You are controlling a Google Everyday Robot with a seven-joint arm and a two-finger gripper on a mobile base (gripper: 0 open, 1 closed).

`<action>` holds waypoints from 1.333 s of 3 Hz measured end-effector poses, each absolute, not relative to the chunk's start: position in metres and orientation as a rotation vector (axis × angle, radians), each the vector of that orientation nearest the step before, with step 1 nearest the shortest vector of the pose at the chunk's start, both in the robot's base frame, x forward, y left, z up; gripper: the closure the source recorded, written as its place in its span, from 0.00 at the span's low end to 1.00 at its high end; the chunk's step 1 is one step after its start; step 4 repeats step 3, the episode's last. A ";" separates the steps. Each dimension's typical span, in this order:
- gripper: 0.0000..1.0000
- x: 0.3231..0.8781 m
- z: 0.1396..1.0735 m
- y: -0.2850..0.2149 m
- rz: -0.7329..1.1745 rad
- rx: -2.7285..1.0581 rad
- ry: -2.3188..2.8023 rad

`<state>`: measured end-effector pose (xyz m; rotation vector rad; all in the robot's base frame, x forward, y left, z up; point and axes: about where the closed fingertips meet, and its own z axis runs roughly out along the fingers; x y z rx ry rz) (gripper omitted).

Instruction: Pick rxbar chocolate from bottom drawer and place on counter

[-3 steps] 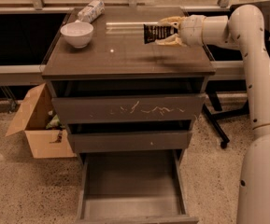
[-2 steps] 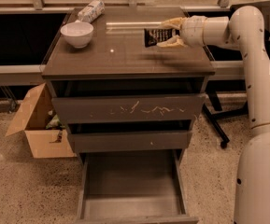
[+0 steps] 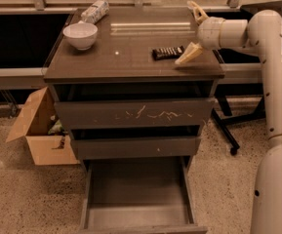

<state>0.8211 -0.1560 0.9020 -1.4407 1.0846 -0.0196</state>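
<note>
Two pale fingers [image 3: 189,54] of the gripper [image 3: 185,33] stand spread wide and hold nothing, at the right edge of the counter [image 3: 130,62]. Just beside the lower finger, the rxbar chocolate [image 3: 168,52] lies flat on the counter. At the far left corner sit a white bowl [image 3: 80,35] and a white-and-grey packet [image 3: 94,11]. Below, the bottom drawer [image 3: 88,194] is pulled out. An open cardboard box [image 3: 38,130] stands on the floor to the left.

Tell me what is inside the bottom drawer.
The bottom drawer shows only bare floor; its rear is hidden under the middle drawer. The rxbar chocolate lies on the counter, beside the open gripper.
</note>
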 end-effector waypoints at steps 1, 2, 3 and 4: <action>0.00 0.804 0.943 -0.171 -0.127 -1.412 1.016; 0.00 0.774 0.995 -0.170 -0.253 -1.408 0.891; 0.00 0.743 1.036 -0.165 -0.355 -1.413 0.783; 0.00 0.743 1.036 -0.165 -0.355 -1.413 0.783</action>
